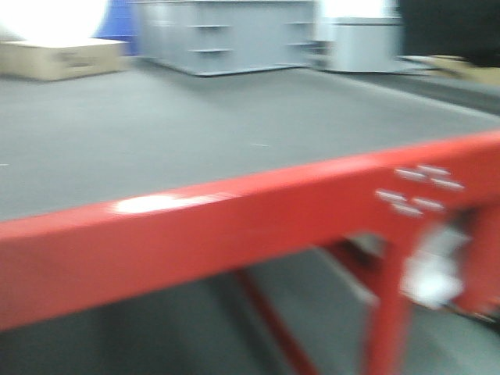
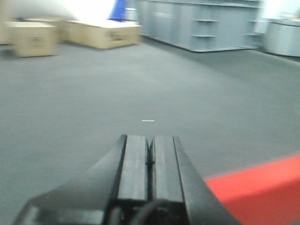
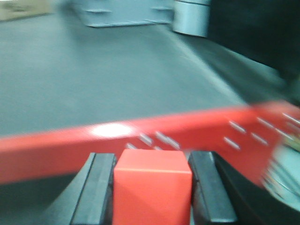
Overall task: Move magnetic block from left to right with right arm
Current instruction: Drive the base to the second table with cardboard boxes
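Observation:
In the right wrist view the magnetic block [image 3: 153,187], a bright-red cube, fills the gap between the two black fingers of my right gripper [image 3: 153,161], which is shut on it. Behind it runs a red metal frame bar [image 3: 93,145]. The left wrist view shows my left gripper [image 2: 149,140] shut, its pads pressed together with nothing between them, over the grey table top. Neither gripper nor the block shows in the blurred front view.
A red frame rail [image 1: 234,226] with bolt heads [image 1: 422,191] crosses the front view, with a leg and a white part [image 1: 430,273] at its right. Tan cardboard boxes [image 2: 101,33] and grey plastic crates [image 1: 234,35] stand far back on the grey table top.

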